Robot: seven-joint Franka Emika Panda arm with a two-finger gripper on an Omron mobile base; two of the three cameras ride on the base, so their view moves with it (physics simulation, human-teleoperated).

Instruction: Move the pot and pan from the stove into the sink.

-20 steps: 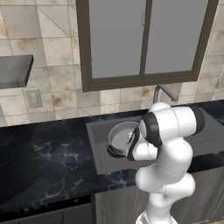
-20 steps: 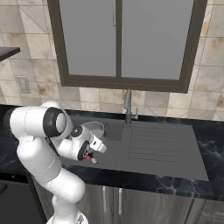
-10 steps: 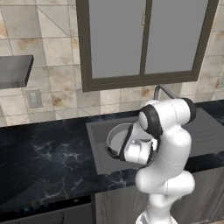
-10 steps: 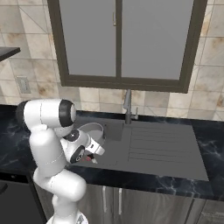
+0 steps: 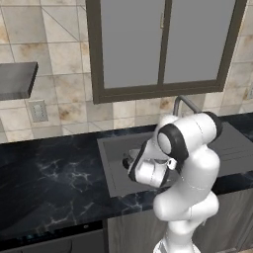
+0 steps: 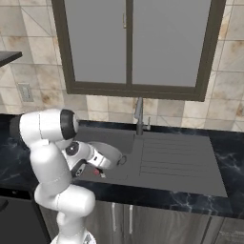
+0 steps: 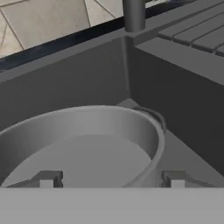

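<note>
Your pincer (image 7: 109, 179) hangs low inside the rectangular dark-grey recessed sink (image 7: 87, 83), its two small dark fingertips (image 7: 47, 178) spread apart, one over the inside of the round light-grey metal pot (image 7: 87, 144) and the other just outside its rim; you can see they pinch nothing. The pot sits tilted in the sink near the back right corner of the basin, one small loop handle (image 7: 153, 116) pointing toward that corner. From the right base view you see the pot (image 6: 107, 153) in the basin just beside the white wrist. The curved grey metal faucet (image 6: 138, 116) rises at the sink's back edge, with the ridged drainboard (image 6: 174, 155) to its right, set into the black marbled surface (image 5: 44, 183).
</note>
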